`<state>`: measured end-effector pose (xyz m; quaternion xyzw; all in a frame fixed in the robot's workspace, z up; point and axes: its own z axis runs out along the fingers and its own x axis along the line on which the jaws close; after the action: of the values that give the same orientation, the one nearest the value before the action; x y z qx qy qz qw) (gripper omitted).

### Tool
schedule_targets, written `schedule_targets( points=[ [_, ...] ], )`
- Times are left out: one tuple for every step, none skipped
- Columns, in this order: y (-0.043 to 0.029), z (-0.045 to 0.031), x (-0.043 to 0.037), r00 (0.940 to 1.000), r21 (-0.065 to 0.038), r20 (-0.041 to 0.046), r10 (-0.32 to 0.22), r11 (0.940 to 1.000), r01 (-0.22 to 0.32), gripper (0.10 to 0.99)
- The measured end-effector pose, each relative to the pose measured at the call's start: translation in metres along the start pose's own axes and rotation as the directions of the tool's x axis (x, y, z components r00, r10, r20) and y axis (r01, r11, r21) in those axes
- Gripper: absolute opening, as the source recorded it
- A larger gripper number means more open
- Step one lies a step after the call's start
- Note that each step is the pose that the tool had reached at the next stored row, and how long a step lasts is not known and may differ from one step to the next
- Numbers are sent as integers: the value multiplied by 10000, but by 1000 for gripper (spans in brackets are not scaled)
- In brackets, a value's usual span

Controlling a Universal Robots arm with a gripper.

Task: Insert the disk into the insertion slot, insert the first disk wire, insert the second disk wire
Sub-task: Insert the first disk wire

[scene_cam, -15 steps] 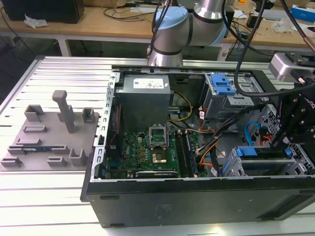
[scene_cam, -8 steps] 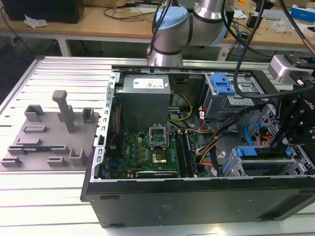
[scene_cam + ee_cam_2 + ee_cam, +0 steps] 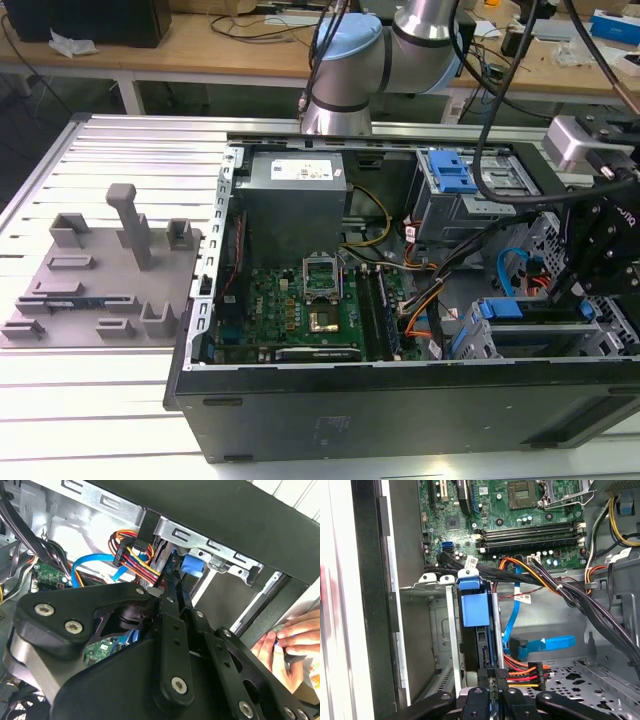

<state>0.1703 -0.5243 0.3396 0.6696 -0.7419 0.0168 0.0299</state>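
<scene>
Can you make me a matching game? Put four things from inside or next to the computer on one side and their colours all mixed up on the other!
Things:
1. flat cable
2. circuit board
3. wire bundle
4. holder plate on the table beside the computer

Colours:
A. green
B. grey
C. blue
D. red, orange and yellow

Right pairs: 1-C, 2-A, 3-D, 4-B
</scene>
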Motion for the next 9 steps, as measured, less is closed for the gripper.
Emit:
schedule_targets(
  points=[
    [0, 2, 1, 10000, 1, -2, 0, 10000, 0, 165],
    [-1, 10, 2, 10000, 0, -1, 0, 10000, 0, 165],
    [-1, 15, 3, 10000, 1, -1, 0, 10000, 0, 165],
    [-1, 25, 5, 10000, 2, -6, 0, 10000, 0, 165],
    [4, 30, 6, 10000, -2, 3, 2, 10000, -2, 173],
    [7, 12, 6, 10000, 0, 1, 0, 10000, 0, 294],
    [9, -64, 7, 10000, 1, -4, -1, 10000, 1, 361],
    [12, -129, 5, 10000, 2, -11, 0, 10000, 0, 361],
    [15, -243, 0, 10000, 3, -13, 1, 10000, -1, 361]
  ],
)
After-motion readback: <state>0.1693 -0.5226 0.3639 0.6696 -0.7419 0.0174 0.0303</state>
